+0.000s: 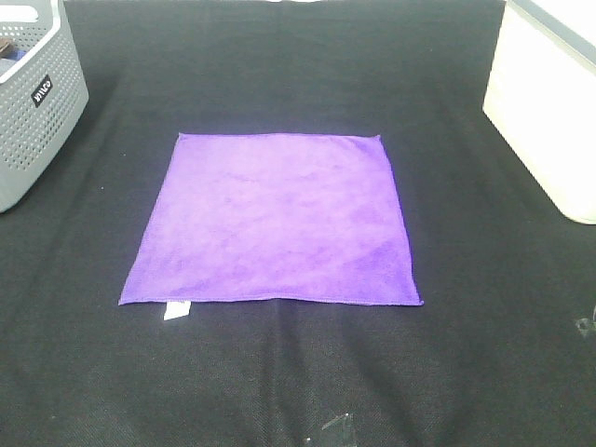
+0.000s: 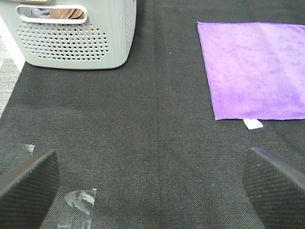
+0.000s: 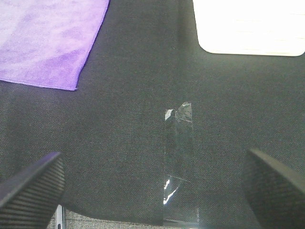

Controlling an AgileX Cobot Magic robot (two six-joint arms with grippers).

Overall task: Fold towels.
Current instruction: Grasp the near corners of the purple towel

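- On your left gripper (image 2: 152, 191) you see two black rounded fingers (image 2: 28, 186) with fine cross-hatched texture.
- Your right gripper (image 3: 152, 186) has black fingers (image 3: 33, 186) with ribbed ridges.

The right gripper (image 3: 152, 191) hangs over a black mat (image 3: 124, 133), its two ribbed dark fingers (image 3: 33, 186) spread wide with nothing between them. On the mat just ahead of the fingers lies a strip of clear tape (image 3: 178, 157), running near to far, its far end curled up and creased. Farther off to the left, one corner of a purple cloth (image 3: 47, 38) lies flat on the mat, well apart from the tape. Far to the right stands a white box (image 3: 248, 26) with rounded corners, washed out by glare.
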